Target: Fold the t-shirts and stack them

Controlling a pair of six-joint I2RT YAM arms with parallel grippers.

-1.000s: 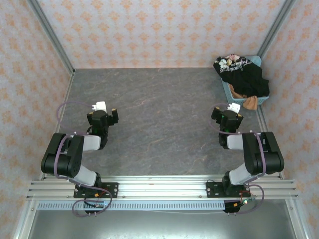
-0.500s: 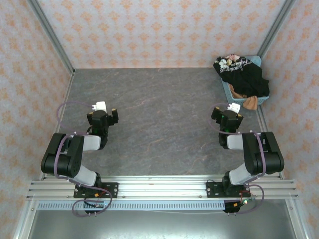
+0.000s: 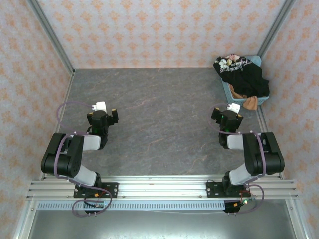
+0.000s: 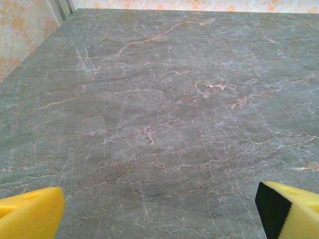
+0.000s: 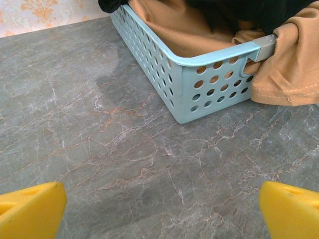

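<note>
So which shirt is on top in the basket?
The black t-shirt with the rose print lies on top; the orange-brown t-shirt sits under it, spilling over a corner of the basket.

You have no text here that can be read outright. The one piece of writing is a line of pale script on the black t-shirt (image 3: 245, 77) heaped in the blue basket (image 3: 230, 93) at the far right corner of the bench (image 3: 159, 114). From the top camera it is too small to spell out; it looks like cursive, perhaps a word or two.
</note>
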